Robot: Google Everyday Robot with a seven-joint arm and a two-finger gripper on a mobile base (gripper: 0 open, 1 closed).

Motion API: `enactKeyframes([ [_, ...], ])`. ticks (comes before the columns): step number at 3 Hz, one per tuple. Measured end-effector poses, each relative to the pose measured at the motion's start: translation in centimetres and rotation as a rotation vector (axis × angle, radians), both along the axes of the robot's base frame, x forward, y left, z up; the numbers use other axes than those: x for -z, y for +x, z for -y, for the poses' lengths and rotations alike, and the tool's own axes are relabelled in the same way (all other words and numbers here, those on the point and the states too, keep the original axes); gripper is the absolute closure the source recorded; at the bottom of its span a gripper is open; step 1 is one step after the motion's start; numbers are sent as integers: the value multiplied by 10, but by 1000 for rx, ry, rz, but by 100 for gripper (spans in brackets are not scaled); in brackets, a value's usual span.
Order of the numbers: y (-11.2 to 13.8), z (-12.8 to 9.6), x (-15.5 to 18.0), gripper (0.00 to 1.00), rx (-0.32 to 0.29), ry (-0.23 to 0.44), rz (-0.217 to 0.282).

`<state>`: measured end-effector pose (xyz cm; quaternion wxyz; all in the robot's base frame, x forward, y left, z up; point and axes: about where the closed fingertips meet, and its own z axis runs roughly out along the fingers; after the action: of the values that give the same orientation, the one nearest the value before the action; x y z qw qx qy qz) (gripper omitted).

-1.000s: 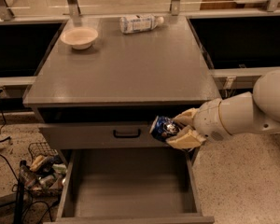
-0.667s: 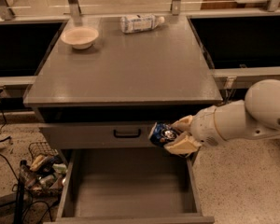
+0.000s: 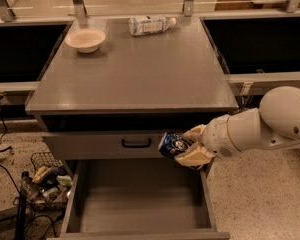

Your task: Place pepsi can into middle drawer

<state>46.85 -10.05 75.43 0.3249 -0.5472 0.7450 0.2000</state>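
Gripper [image 3: 188, 145], pepsi can [image 3: 170, 145] near drawer front [image 3: 90, 146]

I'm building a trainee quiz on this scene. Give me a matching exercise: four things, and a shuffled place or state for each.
1 pepsi can
2 bowl
3 plastic bottle
4 middle drawer

A lying on its side at the cabinet top's back edge
B pulled open, floor bare
C held in the gripper, right of the black handle
D upright, back left of the cabinet top

Pairs: 1-C, 2-D, 3-A, 4-B

blue pepsi can [image 3: 171, 145], tilted in the jaws, above open grey middle drawer [image 3: 140, 199].
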Motion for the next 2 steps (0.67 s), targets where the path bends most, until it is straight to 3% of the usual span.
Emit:
enactKeyframes([
  [1,-2,-11,27,100,-17,32,-50],
  [2,-10,-33,72,100,-59,85,-136],
])
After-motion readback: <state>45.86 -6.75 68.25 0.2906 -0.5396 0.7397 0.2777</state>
